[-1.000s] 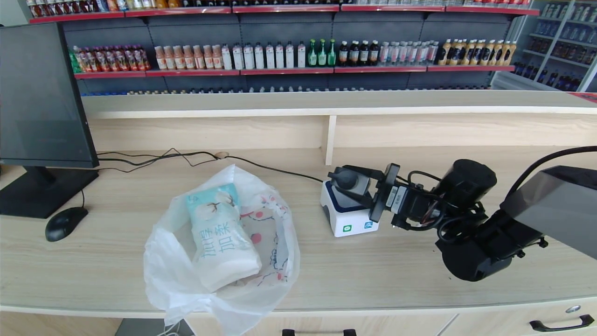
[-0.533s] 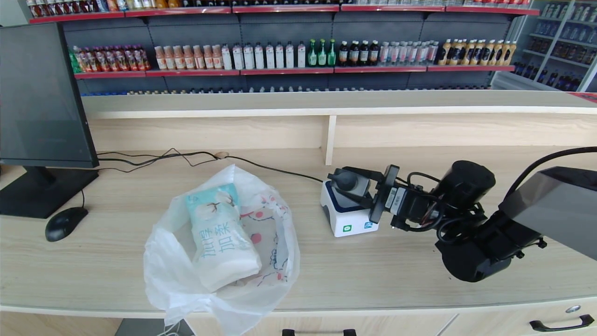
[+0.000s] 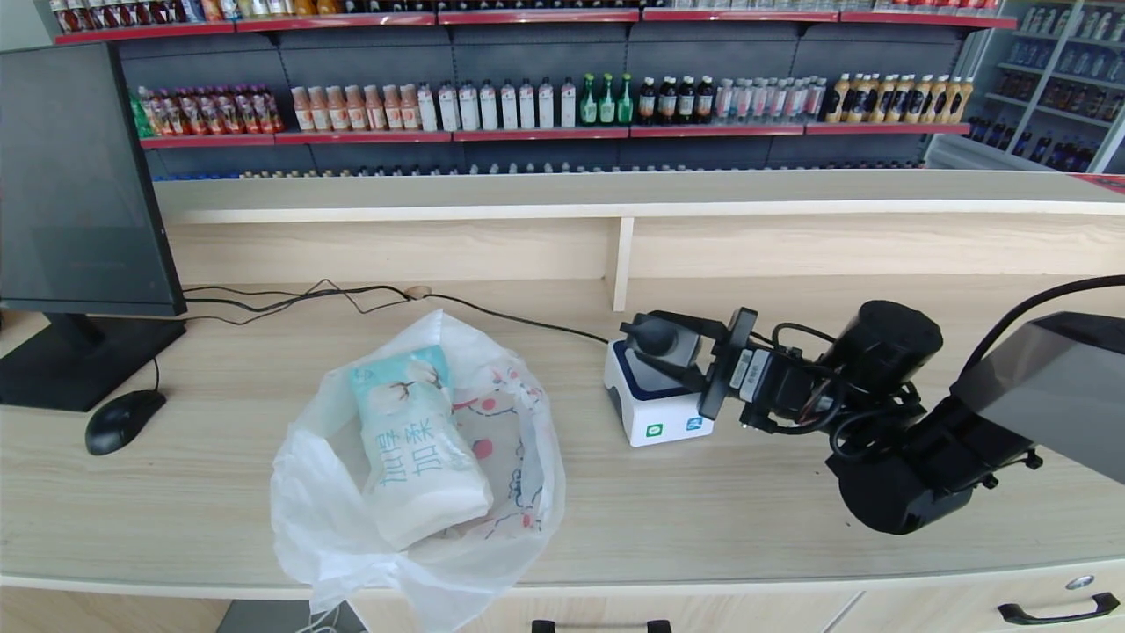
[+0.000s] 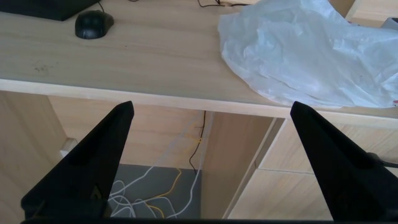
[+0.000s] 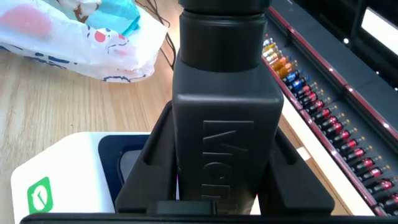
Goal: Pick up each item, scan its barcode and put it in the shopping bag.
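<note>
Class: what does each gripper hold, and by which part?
The right gripper clamps the dark grey plastic bottle by its body's sides. The left gripper holds nothing.

The shopping bag is crinkled translucent plastic, the counter matt wood-grain, the bottle smooth dark plastic.

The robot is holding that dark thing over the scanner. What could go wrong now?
The dark container in the right gripper sits very close above the white scanner, so it might bump it. The shopping bag is floppy, hangs over the edge of the counter and already holds a tissue pack, so the container could miss it or pull it off.
</note>
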`<state>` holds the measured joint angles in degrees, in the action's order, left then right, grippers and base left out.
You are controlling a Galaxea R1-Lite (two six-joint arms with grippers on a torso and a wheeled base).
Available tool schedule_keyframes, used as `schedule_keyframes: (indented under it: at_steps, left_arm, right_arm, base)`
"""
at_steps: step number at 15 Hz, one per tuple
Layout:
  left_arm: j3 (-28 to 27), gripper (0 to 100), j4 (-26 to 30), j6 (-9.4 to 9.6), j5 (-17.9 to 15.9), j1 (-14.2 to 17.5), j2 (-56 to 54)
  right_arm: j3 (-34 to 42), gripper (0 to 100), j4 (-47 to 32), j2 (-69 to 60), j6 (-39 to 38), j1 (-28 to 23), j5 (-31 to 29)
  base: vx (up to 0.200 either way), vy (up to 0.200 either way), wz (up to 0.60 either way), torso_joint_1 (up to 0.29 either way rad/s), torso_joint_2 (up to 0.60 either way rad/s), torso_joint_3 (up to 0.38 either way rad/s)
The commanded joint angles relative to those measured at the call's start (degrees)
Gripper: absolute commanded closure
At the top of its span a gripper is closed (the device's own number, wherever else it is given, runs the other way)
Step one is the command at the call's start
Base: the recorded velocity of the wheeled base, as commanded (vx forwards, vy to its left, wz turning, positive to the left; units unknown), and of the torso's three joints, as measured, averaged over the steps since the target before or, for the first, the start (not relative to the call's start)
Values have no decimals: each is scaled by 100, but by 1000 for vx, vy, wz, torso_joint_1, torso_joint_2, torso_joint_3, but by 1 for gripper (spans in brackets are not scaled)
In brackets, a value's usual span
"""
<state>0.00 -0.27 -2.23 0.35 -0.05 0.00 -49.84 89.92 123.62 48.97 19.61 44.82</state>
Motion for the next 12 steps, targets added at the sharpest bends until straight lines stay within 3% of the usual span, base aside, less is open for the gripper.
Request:
schedule_keyframes:
  at_steps: [1,7,12]
  left_arm:
    - [0,0,0,3,0,-4,0]
    - [0,0,-8,3,0,-4,0]
    - [0,0,0,21,0,-4,0]
  right_arm:
    - [141,100,8,-137,-37,16,-106]
    - [387,100,8,-427,-880,60,-325]
    - [809,100,8,-1086,-1988,376,-1925]
  base:
    - [0,0,0,0,0,0]
    - [0,0,0,0,0,0]
    - [0,0,0,0,0,0]
